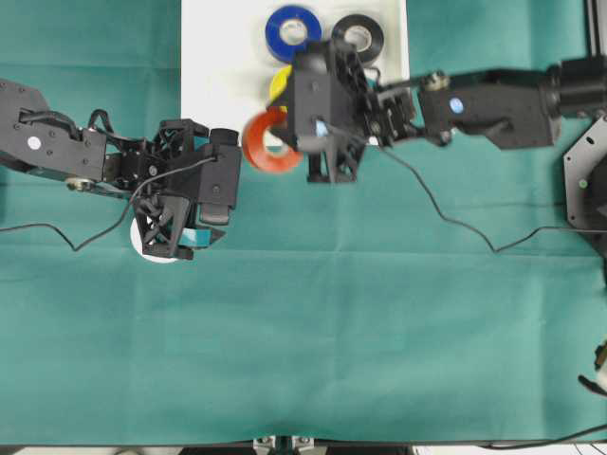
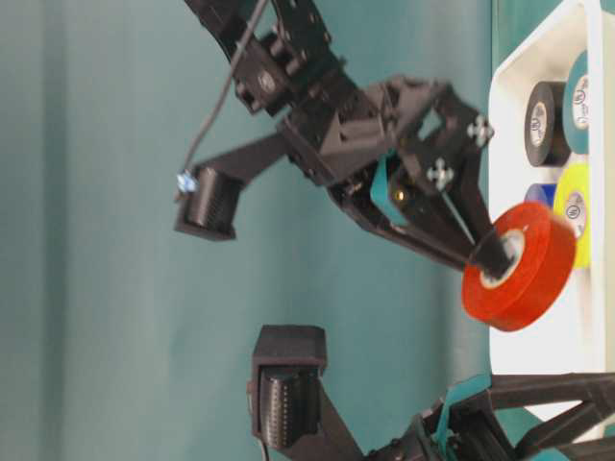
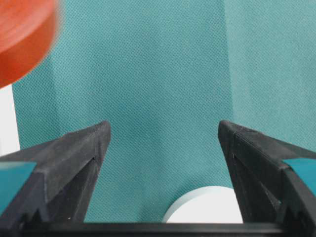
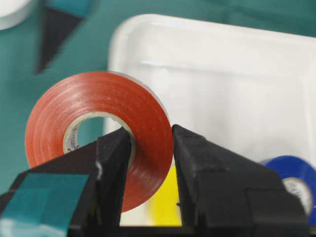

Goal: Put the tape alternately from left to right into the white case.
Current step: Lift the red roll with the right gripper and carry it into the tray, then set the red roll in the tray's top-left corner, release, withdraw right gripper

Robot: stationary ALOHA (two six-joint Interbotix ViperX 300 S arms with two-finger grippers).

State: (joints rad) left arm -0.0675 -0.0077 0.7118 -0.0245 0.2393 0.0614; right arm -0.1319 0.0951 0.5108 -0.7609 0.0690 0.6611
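Midway, blue roll (image 1: 292, 31), black roll (image 1: 358, 38) and yellow roll (image 1: 279, 83) lie in the white case (image 1: 213, 57) as the right gripper (image 4: 148, 148), clamped through the red-orange roll (image 1: 268, 142), carries it over the rim, while the left gripper (image 3: 163, 143) hangs open above seemingly the white roll (image 3: 205, 207).

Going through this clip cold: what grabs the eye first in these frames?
The red-orange roll stands out, pinched through its core by the right gripper and held in the air at the near edge of the white case. In the case lie the blue roll, the black roll and the yellow roll. To the left, the left gripper hangs open over the white roll on the green cloth.
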